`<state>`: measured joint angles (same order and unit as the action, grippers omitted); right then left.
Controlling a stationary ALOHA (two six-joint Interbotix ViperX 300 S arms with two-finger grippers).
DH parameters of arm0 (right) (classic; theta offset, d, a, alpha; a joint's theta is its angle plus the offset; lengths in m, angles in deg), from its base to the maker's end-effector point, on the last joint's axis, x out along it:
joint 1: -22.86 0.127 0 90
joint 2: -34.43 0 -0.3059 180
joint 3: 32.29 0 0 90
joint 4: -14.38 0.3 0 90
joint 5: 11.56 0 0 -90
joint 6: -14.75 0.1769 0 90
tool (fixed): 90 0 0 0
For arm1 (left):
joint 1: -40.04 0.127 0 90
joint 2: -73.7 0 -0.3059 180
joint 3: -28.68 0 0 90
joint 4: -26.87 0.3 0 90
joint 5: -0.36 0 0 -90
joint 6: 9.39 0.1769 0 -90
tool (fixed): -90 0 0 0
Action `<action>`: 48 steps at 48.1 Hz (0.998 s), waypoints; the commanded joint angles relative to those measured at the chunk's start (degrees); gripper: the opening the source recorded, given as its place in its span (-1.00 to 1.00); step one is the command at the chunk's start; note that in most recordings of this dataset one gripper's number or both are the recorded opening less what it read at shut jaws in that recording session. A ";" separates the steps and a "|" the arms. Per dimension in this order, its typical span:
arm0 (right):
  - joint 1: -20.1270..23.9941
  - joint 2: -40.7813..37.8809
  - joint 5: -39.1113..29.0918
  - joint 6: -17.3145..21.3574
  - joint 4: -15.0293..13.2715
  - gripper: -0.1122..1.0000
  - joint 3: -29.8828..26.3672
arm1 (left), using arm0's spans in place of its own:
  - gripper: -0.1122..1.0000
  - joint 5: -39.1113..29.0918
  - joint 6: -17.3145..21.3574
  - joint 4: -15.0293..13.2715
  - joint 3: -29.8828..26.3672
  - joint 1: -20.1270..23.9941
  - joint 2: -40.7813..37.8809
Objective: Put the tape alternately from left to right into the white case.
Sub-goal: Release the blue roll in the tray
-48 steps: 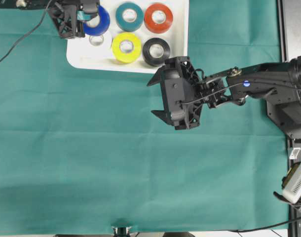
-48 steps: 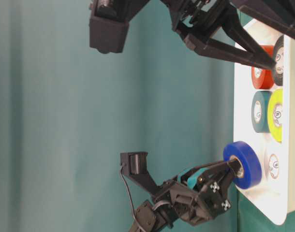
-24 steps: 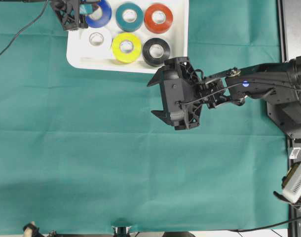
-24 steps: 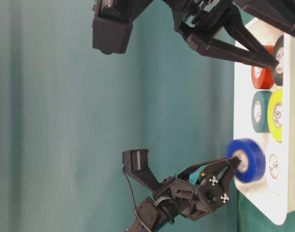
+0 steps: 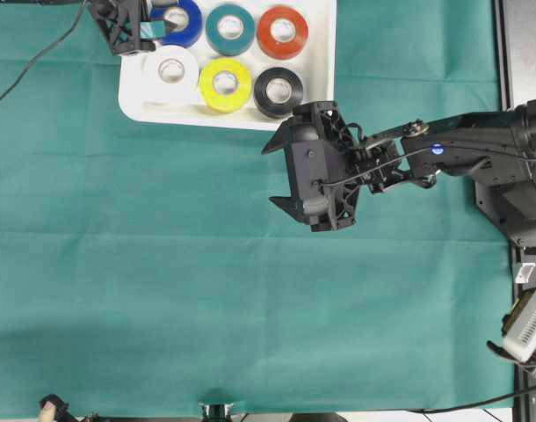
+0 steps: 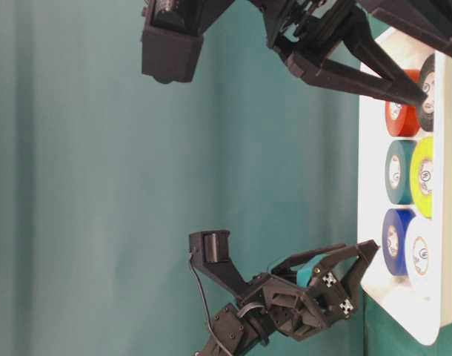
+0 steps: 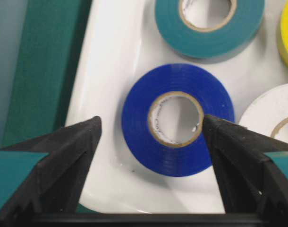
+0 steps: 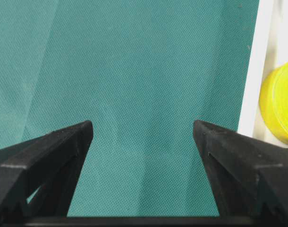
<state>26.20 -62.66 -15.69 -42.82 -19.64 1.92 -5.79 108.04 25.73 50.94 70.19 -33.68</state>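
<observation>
The white case (image 5: pixel 325 101) stands at the top of the overhead view with several tape rolls lying flat in it: blue (image 5: pixel 184 22), teal (image 5: pixel 230 28), red (image 5: pixel 282 31), white (image 5: pixel 170 70), yellow (image 5: pixel 224 83) and black (image 5: pixel 278 90). My left gripper (image 7: pixel 151 124) is open just above the blue roll (image 7: pixel 177 151), with its fingers clear of the roll, at the case's left end (image 7: pixel 87 109). My right gripper (image 8: pixel 143 127) hangs open and empty over the green cloth beside the case rim (image 8: pixel 252 75), next to the yellow roll (image 8: pixel 278 106).
Green cloth (image 5: pixel 162 264) covers the table. A black cable (image 5: pixel 39 61) runs off at the upper left. The right arm's base and other equipment (image 5: pixel 523 202) stand along the right edge.
My left gripper carried the blue roll further into the case, opened and let it go; the roll now lies flat beside the white one. The right arm has not moved.
</observation>
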 commanded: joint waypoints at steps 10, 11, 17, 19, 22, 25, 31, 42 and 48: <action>0.18 0.62 0.35 0.00 0.00 0.60 -0.97 | 0.98 0.18 0.09 0.00 -0.26 0.00 1.58; 0.18 0.62 0.35 0.00 0.00 0.60 -0.97 | 0.98 0.09 0.09 0.00 -0.18 0.00 1.58; 0.18 0.62 0.35 0.00 0.00 0.60 -0.97 | 0.98 -0.26 -0.09 -0.09 0.09 -1.05 2.29; 0.18 0.62 0.35 0.00 0.00 0.60 -0.97 | 0.98 -0.44 -0.18 0.00 0.44 -1.67 2.81; 0.18 0.62 0.35 0.00 0.00 0.60 -0.88 | 0.98 -0.62 -0.18 -0.09 1.14 -2.72 3.60; 0.18 0.62 0.35 0.00 0.00 0.60 -0.88 | 0.98 -0.62 -0.35 -0.09 1.93 -3.69 4.39; 0.18 0.62 0.35 0.00 0.00 0.60 -0.88 | 0.98 -0.62 -0.53 -0.09 3.87 -5.98 6.33; 0.18 0.62 0.35 0.00 0.00 0.60 -0.79 | 0.98 -0.62 -0.79 -0.26 7.65 -11.34 10.55; 0.18 0.62 0.35 0.00 0.00 0.60 -0.70 | 0.98 -0.62 -1.85 -0.35 9.40 -14.77 12.39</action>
<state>26.20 -62.66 -15.69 -42.82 -19.72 1.92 -6.67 106.63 25.64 60.17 57.35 -23.75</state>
